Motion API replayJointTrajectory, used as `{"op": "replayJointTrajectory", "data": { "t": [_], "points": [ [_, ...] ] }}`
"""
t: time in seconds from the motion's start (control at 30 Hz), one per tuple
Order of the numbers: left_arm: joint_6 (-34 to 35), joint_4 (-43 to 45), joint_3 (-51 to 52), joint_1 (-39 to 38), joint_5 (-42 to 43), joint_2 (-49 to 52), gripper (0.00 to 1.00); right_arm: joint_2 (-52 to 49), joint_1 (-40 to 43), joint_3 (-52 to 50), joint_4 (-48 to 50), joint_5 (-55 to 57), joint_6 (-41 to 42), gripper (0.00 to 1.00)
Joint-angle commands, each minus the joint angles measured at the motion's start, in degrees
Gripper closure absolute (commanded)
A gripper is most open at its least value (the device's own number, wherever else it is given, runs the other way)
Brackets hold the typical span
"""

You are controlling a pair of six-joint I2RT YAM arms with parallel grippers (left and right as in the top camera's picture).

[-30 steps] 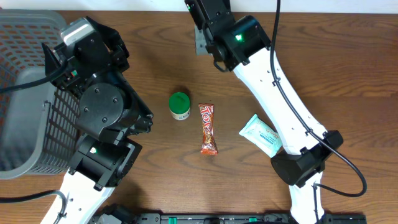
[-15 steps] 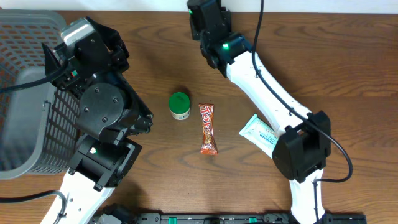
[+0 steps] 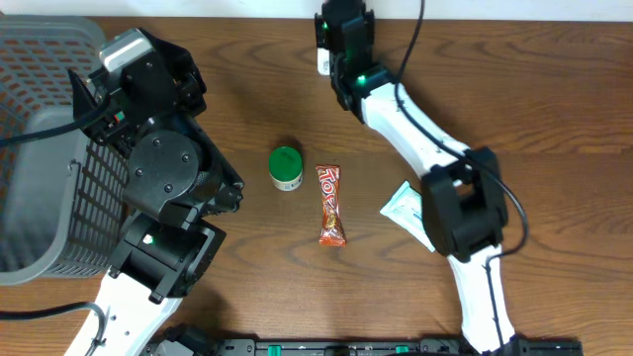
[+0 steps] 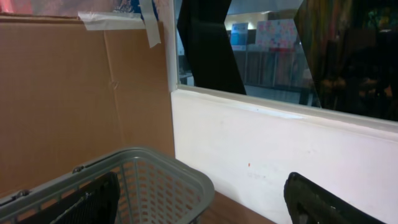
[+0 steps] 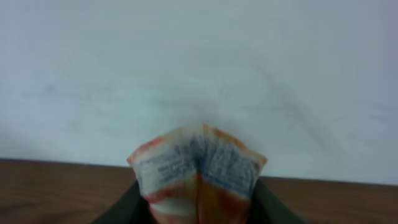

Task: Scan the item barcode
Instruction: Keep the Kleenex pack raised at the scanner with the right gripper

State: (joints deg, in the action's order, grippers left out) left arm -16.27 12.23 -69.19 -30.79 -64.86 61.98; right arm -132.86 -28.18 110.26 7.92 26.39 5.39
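The right end effector (image 5: 198, 208) is pinching one printed packet (image 5: 198, 167); the left end effector (image 4: 199, 208) is hanging spread, one basket (image 4: 155, 165) just below it. One jar (image 3: 286, 168), one candy bar (image 3: 330, 204) and one pouch (image 3: 402, 207) are lying behind the right end effector, toward its base.

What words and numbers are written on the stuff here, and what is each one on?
Nothing can be read for sure.
On the candy bar: big pale letters along the wrapper, too blurred.
On the blue-green packet: print too small.
On the green-lidded jar: label too small.
On the orange and white packet in the right gripper: rows of small print, blurred.
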Motion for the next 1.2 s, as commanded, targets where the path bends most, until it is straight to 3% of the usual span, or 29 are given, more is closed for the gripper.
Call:
{"op": "replayJointTrajectory", "data": {
  "t": [0.0,0.2,0.43,0.63,0.93,1.17],
  "points": [
    [0.7,-0.3,0.4,0.2,-0.3,-0.5,0.15,-4.4,0.4,-0.2,4.7,-0.4,-1.6,0.71],
    [0.7,-0.9,0.4,0.2,-0.3,0.5,0.15,-13.3,0.7,3.0,14.7,-0.4,-2.7,0.63],
    [0.7,-0.9,0.4,0.2,-0.3,0.6,0.15,-21.0,0.9,9.7,14.4,-1.0,-3.4,0.57],
    [0.8,-1.1,0.4,0.2,-0.3,0.8,0.15,-21.9,1.5,10.4,14.6,1.6,-3.4,0.56],
    [0.8,-1.1,0.4,0.2,-0.3,2.0,0.15,-21.7,1.6,15.0,10.8,8.2,-10.1,0.56],
    [0.8,-1.1,0.5,0.2,-0.3,2.4,0.15,-20.4,2.0,15.0,0.0,8.2,-8.0,0.56]
  ]
}}
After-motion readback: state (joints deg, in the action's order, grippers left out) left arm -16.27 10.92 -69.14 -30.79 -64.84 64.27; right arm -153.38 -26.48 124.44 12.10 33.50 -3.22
